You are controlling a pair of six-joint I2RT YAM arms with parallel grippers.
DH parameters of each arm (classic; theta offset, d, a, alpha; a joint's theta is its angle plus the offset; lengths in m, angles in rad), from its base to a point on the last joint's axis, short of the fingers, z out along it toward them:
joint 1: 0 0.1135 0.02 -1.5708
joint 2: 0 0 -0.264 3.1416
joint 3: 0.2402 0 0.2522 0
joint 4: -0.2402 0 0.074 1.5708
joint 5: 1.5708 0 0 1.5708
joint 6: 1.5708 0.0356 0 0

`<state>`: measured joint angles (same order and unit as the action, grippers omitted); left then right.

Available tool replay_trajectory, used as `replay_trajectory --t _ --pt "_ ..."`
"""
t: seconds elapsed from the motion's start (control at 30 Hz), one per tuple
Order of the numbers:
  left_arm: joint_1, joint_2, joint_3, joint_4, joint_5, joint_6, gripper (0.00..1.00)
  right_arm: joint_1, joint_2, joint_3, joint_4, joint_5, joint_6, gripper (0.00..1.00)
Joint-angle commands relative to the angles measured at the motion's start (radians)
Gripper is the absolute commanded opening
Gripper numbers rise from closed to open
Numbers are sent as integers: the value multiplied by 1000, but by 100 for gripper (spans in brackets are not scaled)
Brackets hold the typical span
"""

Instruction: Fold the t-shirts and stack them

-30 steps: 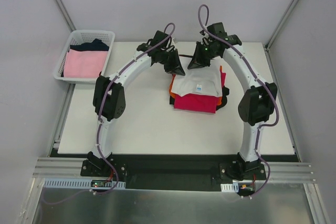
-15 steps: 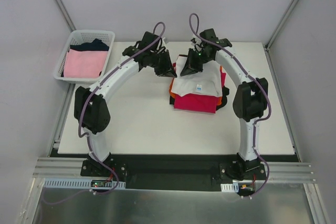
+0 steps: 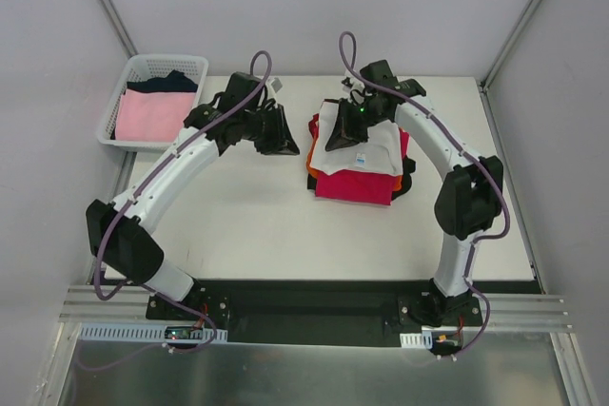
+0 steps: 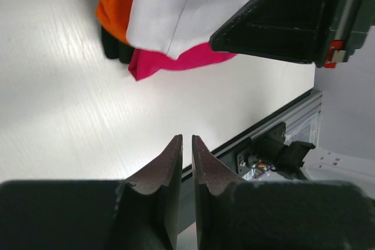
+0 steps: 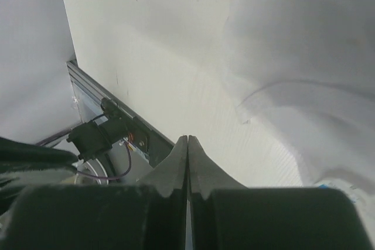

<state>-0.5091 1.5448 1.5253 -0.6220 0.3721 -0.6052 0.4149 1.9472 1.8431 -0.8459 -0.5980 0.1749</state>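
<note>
The folded t-shirts lie stacked at the table's middle right, with a white one (image 3: 371,151) on top. Under it are a magenta-red one (image 3: 352,187), an orange edge (image 3: 311,170) and a black one (image 3: 408,178). My left gripper (image 3: 288,147) hovers over bare table left of the stack. Its jaws stand a narrow gap apart (image 4: 187,139) with nothing between them. My right gripper (image 3: 335,143) is over the white shirt's left edge, shut (image 5: 187,139) with nothing in it. The left wrist view shows the white shirt (image 4: 176,10), the orange one (image 4: 114,4) and the magenta-red one (image 4: 176,60).
A white lattice basket (image 3: 114,106) stands at the back left of the table (image 3: 257,225). It holds a pale pink shirt (image 3: 152,116) and a navy one (image 3: 171,81). The arms' bases and a metal rail (image 3: 314,306) run along the near edge.
My left arm has swung left, away from the stack, and its jaws have parted slightly. My right gripper has shifted left and nearer over the white shirt, still shut.
</note>
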Motion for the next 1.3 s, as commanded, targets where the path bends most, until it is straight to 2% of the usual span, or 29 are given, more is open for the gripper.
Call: replay_trajectory --t 0.0,0.1,0.23,0.3,0.4,0.53,0.63,1.07,1.2,1.27 --pt "3 -104 -79 -39 -36 32 12 21 -93 -77 19 26 -18 1" --pt "4 -152 -129 -41 -48 27 12 19 -49 -52 21 35 -29 1" --pt "4 -176 -160 -48 -51 24 12 12 103 137 -48 -5 -52 1" --pt "3 -187 -163 -51 -56 15 13 4 163 236 -56 -48 -35 1" --pt "4 -193 -171 -56 -59 1 13 -25 272 274 14 -173 64 1" --pt "4 -183 -175 -62 -61 -4 14 -99 372 136 267 -261 237 1" --pt "3 -180 -183 -71 -65 -18 14 -137 384 72 347 -264 305 1" --pt "4 -104 -148 -96 -50 -16 14 -257 351 -108 377 -223 290 1" --pt "3 -72 -110 -97 -44 -4 14 -292 312 -186 338 -215 237 1" --pt "4 -48 -94 -97 -36 2 14 -297 302 -186 262 -197 197 1"
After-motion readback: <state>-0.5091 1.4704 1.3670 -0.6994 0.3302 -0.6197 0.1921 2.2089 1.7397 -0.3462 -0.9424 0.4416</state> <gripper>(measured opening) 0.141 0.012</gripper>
